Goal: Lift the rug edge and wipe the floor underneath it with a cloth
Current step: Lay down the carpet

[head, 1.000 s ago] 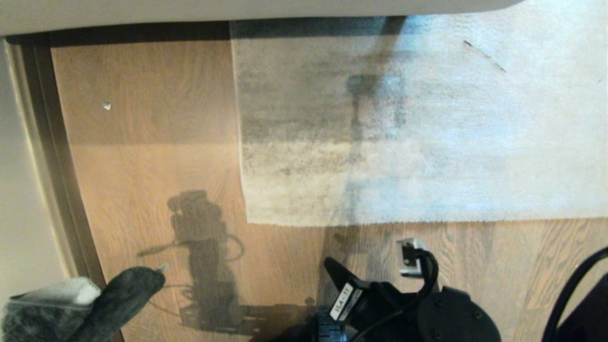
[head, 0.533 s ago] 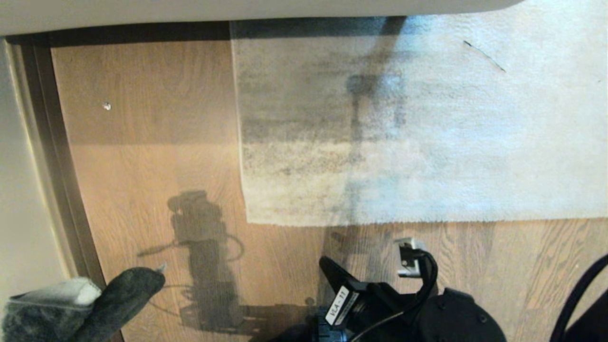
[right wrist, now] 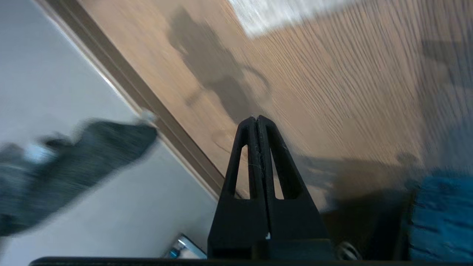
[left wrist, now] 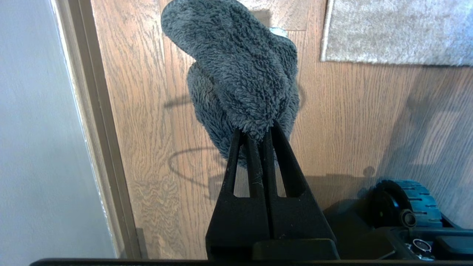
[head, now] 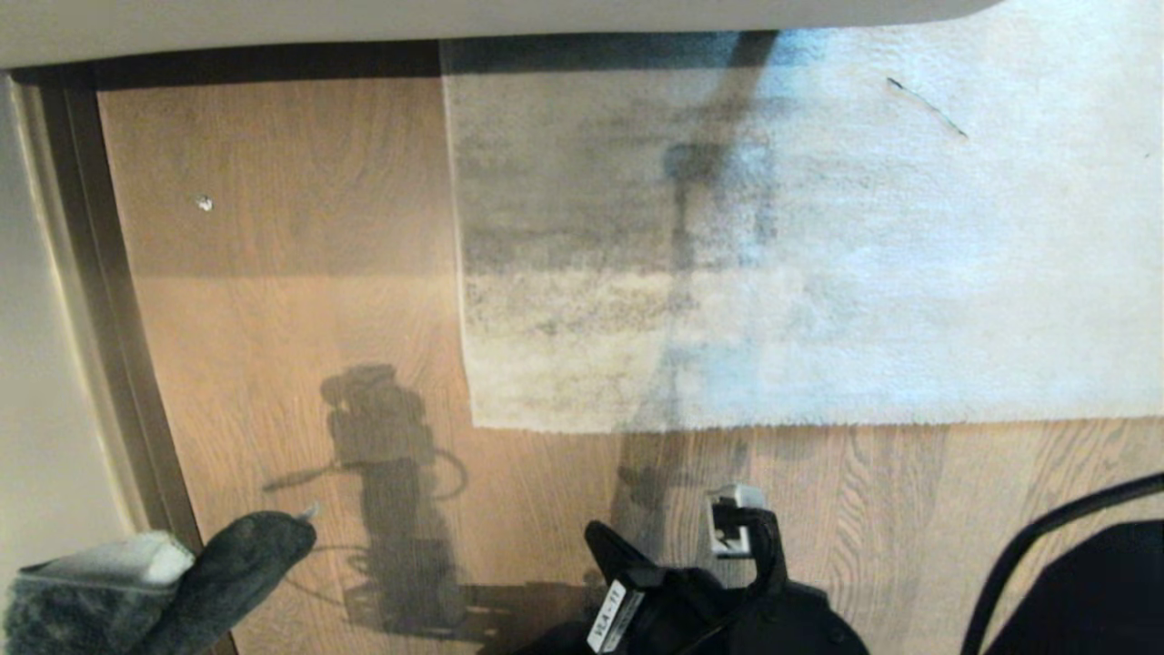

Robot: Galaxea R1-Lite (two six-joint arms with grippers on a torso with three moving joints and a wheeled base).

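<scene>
Floor-level view at the start of the lift. The rug [head: 773,246] is lying flat on the floor [head: 300,273], its near edge [head: 818,424] running straight across and ending in a square corner [head: 475,424] toward the floor's left side; nothing is raised yet, so the planks beneath it are still covered. The left gripper [left wrist: 257,131] is hanging over the bare floor near the left wall [head: 45,364], jaws clamped on the cloth [left wrist: 244,70], which is bunching up beyond the fingertips clear of the floor; this is probably keeping the wiping tool ready and out of the way while the other arm deals with the rug. The right gripper [right wrist: 257,118] is sitting just short of the near edge, jaws together and empty, tips pointing across the bare planks toward the wall rather than at the rug; shut jaws would need to part before pinching the border. Compared with a second ago, the right arm [head: 691,591] has shifted left and lower in the head view, farther from the edge, its blurred wrist view agreeing that it is in motion; the left gripper, cloth and rug are unchanged.
</scene>
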